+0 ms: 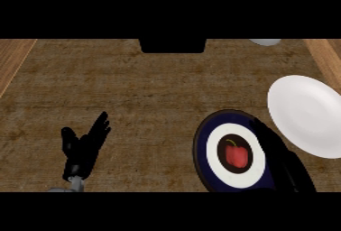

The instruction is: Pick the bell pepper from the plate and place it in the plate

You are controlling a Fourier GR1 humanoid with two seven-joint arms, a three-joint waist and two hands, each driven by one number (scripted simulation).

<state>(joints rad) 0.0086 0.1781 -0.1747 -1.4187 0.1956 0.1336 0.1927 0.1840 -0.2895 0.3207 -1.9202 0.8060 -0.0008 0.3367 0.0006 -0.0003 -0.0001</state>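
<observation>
A red bell pepper [236,154] lies in the middle of a dark blue plate [201,149] with a white ring, at the lower right of the counter. My right hand [283,158] comes in over that plate's right side, its fingers stretched out straight just right of the pepper and not touching it. A plain white plate [307,115] stands further right, next to the blue one. At the lower left my left hand [83,146] rests open with its fingers up.
A black block [172,45] sits at the counter's far edge in the middle. Part of a grey round object [266,42] shows at the far edge, right of the block. Lighter wooden strips [13,56] border the brown top on both sides.
</observation>
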